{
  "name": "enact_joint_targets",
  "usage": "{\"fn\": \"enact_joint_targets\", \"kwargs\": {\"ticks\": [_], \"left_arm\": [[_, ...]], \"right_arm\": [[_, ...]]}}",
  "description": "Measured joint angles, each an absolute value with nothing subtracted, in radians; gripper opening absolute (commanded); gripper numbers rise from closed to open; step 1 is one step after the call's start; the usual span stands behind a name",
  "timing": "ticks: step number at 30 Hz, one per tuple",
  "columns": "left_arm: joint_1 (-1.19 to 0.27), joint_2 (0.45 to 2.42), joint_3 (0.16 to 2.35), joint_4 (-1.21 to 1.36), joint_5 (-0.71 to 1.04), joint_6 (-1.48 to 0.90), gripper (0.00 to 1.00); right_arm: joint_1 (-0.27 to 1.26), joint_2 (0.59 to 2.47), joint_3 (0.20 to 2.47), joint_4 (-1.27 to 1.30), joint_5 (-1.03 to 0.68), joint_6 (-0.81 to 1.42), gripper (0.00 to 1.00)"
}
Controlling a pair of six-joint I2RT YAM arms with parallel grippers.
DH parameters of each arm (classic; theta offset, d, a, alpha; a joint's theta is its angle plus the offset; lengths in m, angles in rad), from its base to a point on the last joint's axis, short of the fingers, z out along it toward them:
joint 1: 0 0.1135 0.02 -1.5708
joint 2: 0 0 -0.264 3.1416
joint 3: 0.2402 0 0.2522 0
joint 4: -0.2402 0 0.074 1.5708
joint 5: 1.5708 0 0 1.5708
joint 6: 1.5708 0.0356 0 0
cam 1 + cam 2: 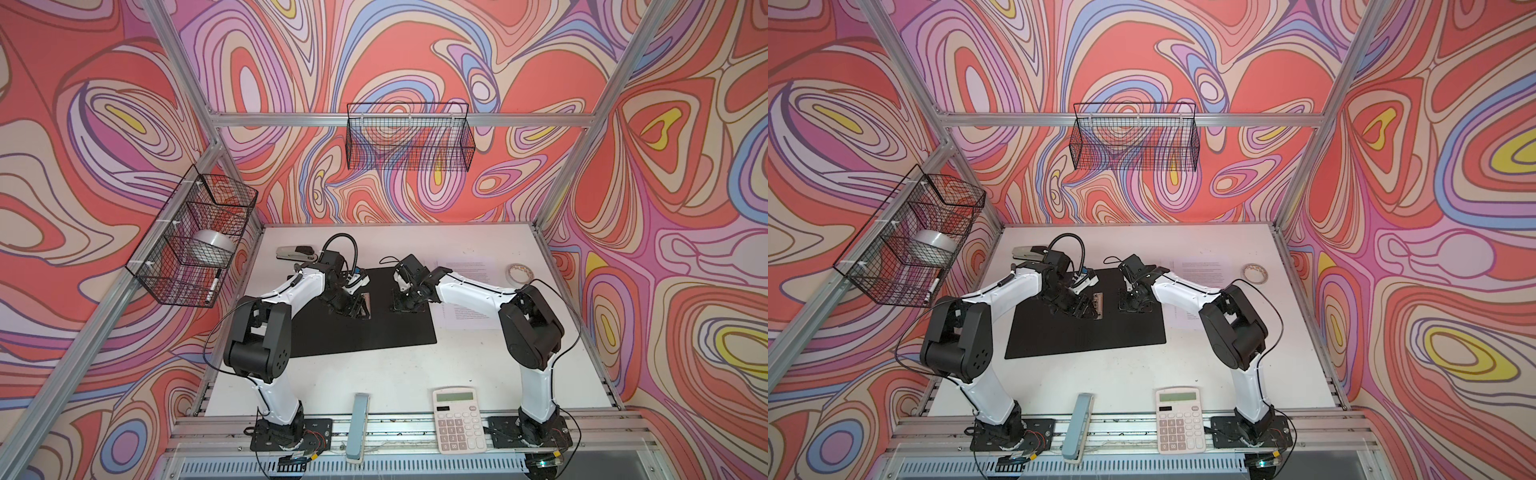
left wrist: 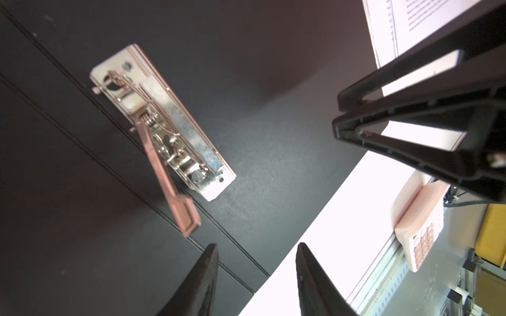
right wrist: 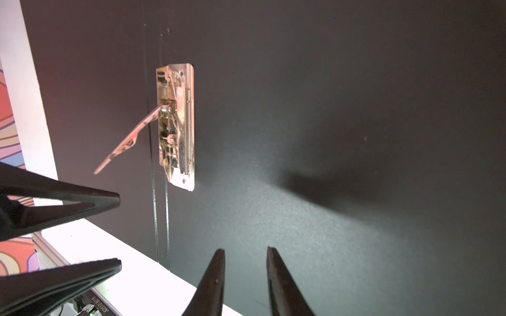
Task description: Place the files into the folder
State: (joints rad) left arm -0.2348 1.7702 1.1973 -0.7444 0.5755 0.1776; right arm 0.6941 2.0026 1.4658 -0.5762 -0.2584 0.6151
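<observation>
Left pincer and right pincer are seen parted, empty; limp white printed sheets beside the right are probably best edge-pinched.

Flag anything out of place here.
Calculator and a grey-blue bar overhang the table's front edge onto the rail. The folder lies open, clip lever up, files beside it: nothing damaged.

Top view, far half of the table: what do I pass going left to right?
stapler → folder → files → tape roll
</observation>
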Motion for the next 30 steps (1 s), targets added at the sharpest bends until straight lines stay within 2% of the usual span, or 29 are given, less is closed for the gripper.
{"fn": "enact_joint_targets", "kwargs": {"ticks": [21,30], "left_arm": [[-0.235,1.813,1.252,-0.664,0.563,0.047,0.54],[-0.235,1.837,1.275,-0.653,0.537,-0.001,0.54]], "right_arm": [[0.694,2.013,1.452,-0.561,-0.263,0.615,0.28],[0.694,2.013,1.451,-0.551,-0.267,0.616,0.28]]}}
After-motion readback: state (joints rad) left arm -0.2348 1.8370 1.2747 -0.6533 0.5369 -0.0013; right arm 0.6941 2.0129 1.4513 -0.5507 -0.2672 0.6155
